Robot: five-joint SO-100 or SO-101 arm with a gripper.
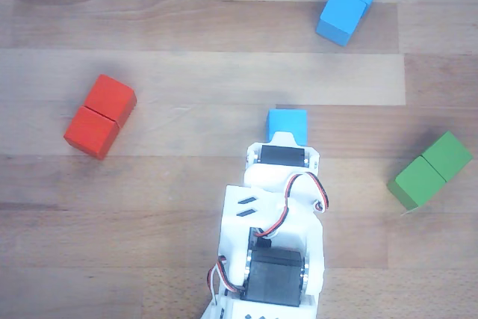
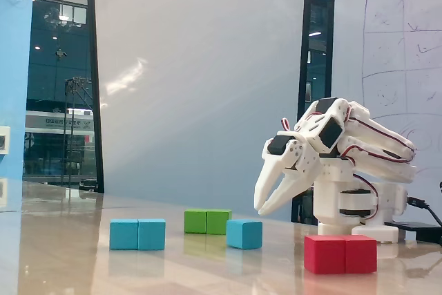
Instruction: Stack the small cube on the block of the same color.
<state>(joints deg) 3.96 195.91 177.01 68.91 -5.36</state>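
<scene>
The small blue cube [image 1: 287, 122] lies on the wooden table, just beyond my wrist in the other view. In the fixed view it [image 2: 244, 233] sits between the green and red blocks. The long blue block [image 1: 348, 1] lies at the far right; in the fixed view it [image 2: 137, 233] is at the left. My gripper [image 2: 260, 209] points down, nearly shut and empty, hovering just above and to the right of the small cube. In the other view my arm [image 1: 280, 214] hides the fingers.
A red two-cube block [image 1: 99, 115] lies at the left and a green two-cube block [image 1: 431, 170] at the right of the other view. In the fixed view the red block [image 2: 340, 253] is nearest and the green one [image 2: 207, 221] is behind.
</scene>
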